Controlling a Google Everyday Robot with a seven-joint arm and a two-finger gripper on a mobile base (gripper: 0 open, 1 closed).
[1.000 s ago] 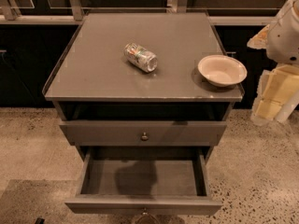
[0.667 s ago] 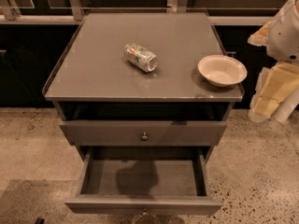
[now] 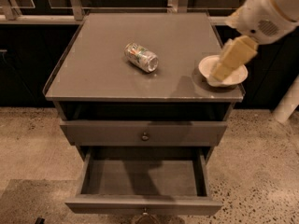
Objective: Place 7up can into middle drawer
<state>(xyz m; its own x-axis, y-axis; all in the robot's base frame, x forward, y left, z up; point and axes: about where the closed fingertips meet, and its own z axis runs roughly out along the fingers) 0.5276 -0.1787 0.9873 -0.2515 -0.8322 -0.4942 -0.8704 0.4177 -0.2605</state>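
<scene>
The 7up can (image 3: pixel 141 57) lies on its side on the grey cabinet top (image 3: pixel 93 73), left of centre. Below it, the middle drawer (image 3: pixel 144 204) stands pulled out under the closed upper drawer front (image 3: pixel 187 133). At the right front corner, the gripper (image 3: pixel 220 72) hangs over the cream bowl (image 3: pixel 203 68), holding nothing visible; whether it is open cannot be told.

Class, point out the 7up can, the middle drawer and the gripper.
7up can (image 3: pixel 141 57): camera view, its printed side.
middle drawer (image 3: pixel 140 177): camera view, its bare floor.
gripper (image 3: pixel 218 73): camera view, its tip above the bowl (image 3: pixel 239 74).
</scene>
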